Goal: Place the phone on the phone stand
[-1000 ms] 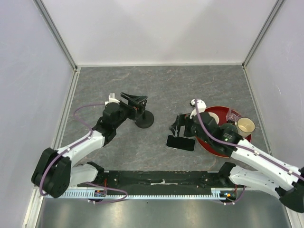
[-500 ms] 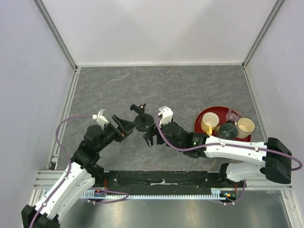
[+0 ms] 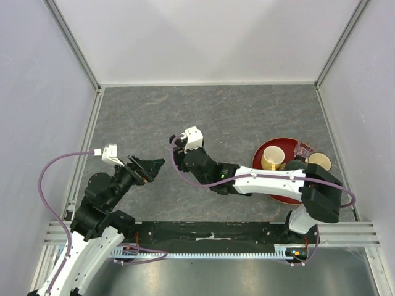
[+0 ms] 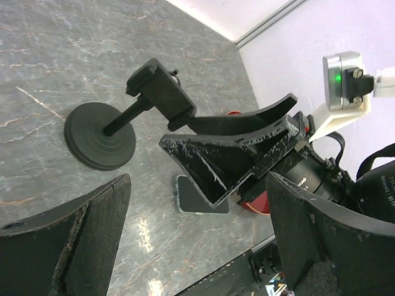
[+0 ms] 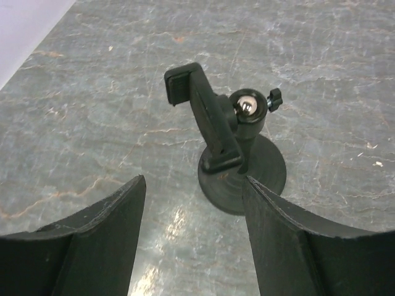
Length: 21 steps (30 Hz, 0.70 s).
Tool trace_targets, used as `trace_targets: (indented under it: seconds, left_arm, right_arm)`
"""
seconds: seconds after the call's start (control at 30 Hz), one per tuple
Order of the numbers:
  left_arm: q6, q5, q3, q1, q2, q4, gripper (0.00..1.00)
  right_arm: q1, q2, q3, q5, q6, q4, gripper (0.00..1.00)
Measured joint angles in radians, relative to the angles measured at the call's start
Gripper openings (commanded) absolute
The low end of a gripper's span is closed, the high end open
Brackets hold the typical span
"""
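The phone stand shows in the right wrist view, with its disc base (image 5: 244, 176) and clamp (image 5: 200, 117) just ahead of my open right gripper (image 5: 194, 246). It stands upright and nothing holds it. It also shows in the left wrist view (image 4: 102, 132). In the top view my right wrist (image 3: 185, 153) covers most of it. The phone (image 4: 190, 198) lies flat on the table behind the right gripper's fingers (image 4: 228, 154). The right arm hides it from above. My left gripper (image 4: 197, 246) is open and empty, drawn back to the near left (image 3: 150, 167).
A red tray (image 3: 257, 161) at the right holds a yellow mug (image 3: 271, 159), a dark cup (image 3: 296, 168), a cream cup (image 3: 319, 161) and a clear glass (image 3: 302, 148). White walls with metal rails close in the grey table (image 3: 234, 111).
My right arm has swung left from beside the phone and tray to over the phone stand. My left arm has pulled back from the stand toward the near left. Both grippers stay empty.
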Motion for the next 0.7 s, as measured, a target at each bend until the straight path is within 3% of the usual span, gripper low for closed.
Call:
trace_targets:
  seconds: [0.3,0.33,0.5,0.53,0.7]
  left_arm:
    - [0.040,-0.015,-0.002,0.000,0.006,-0.032,0.94]
    - [0.040,-0.014,-0.005,0.000,0.014,-0.027,0.94]
    - [0.016,0.000,-0.067,0.000,0.051,0.010,0.91]
    - [-0.001,0.012,-0.089,0.000,0.067,0.028,0.90]
    - [-0.081,0.085,-0.192,0.000,0.161,0.123,0.90]
  right_arm:
    - [-0.062,0.058,0.041,0.013,-0.051,0.008,0.37]
    - [-0.082,0.056,0.037,-0.001,-0.056,0.015,0.24]
    - [-0.145,0.051,0.029,-0.095,-0.069,0.037,0.09]
    - [-0.150,0.052,0.029,-0.111,-0.076,0.037,0.01]
    - [-0.151,0.052,0.032,-0.128,-0.122,0.029,0.00]
